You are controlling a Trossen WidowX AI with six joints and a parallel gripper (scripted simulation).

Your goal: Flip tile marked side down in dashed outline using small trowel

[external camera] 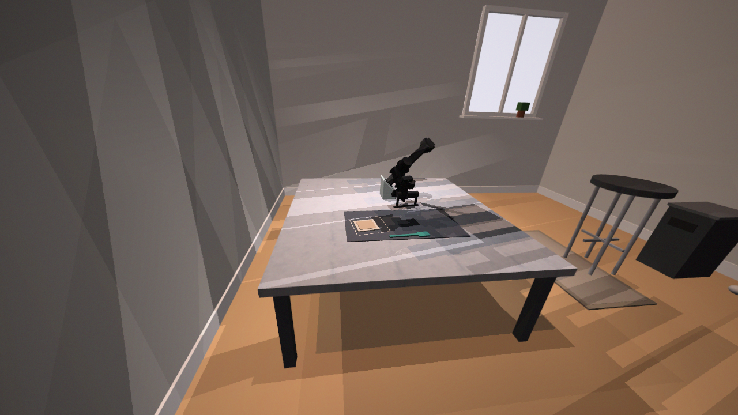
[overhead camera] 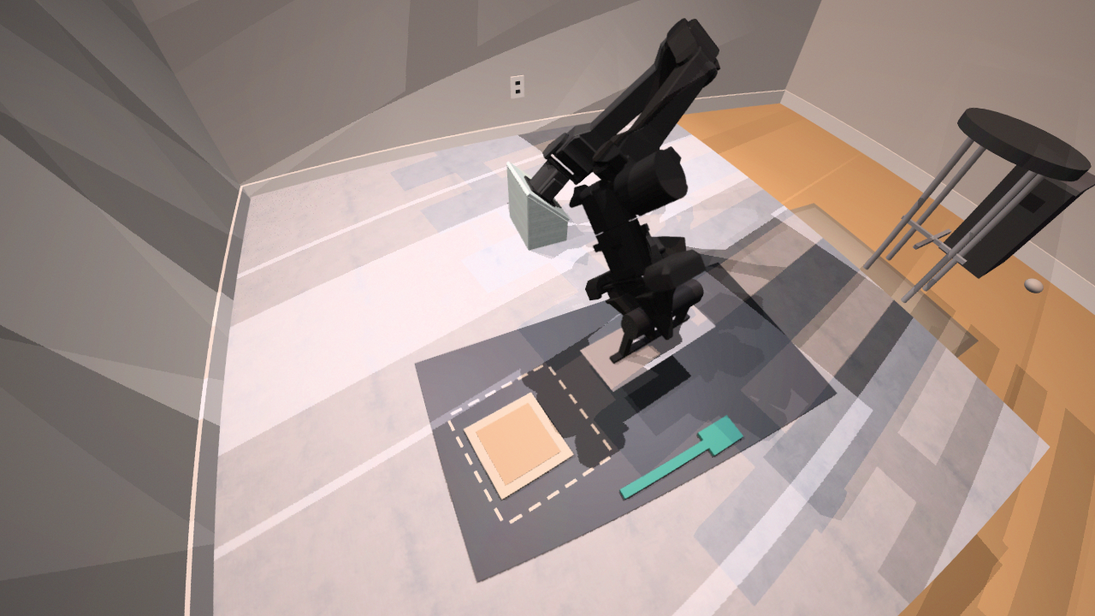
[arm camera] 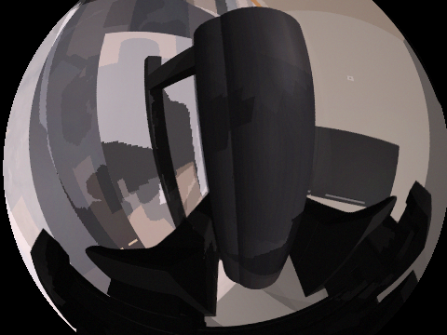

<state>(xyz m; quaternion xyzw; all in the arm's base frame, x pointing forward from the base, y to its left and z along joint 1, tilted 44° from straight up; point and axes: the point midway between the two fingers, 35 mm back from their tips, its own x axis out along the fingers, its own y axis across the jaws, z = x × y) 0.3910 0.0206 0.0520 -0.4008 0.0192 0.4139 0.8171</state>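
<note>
The tile [overhead camera: 517,446] [external camera: 365,225] lies flat inside the dashed outline [overhead camera: 516,520] on the dark mat [overhead camera: 489,553] [external camera: 443,227]. Its upper face shows a plain orange centre with a pale border; its underside is hidden. My gripper [overhead camera: 664,308] [external camera: 406,195] [arm camera: 242,192] is shut on the trowel's thick dark handle. The trowel [overhead camera: 608,371] [external camera: 405,206] [arm camera: 261,116] has a black neck and a flat pale blade. The blade hangs a little above the mat, to the right of the tile and behind it, apart from it.
A teal flat tool [overhead camera: 662,469] [external camera: 422,234] lies near the mat's front edge, right of the outline. A pale green upright block [overhead camera: 528,222] [external camera: 384,188] stands by the arm's base. A stool [overhead camera: 1021,143] [external camera: 633,186] stands beside the table.
</note>
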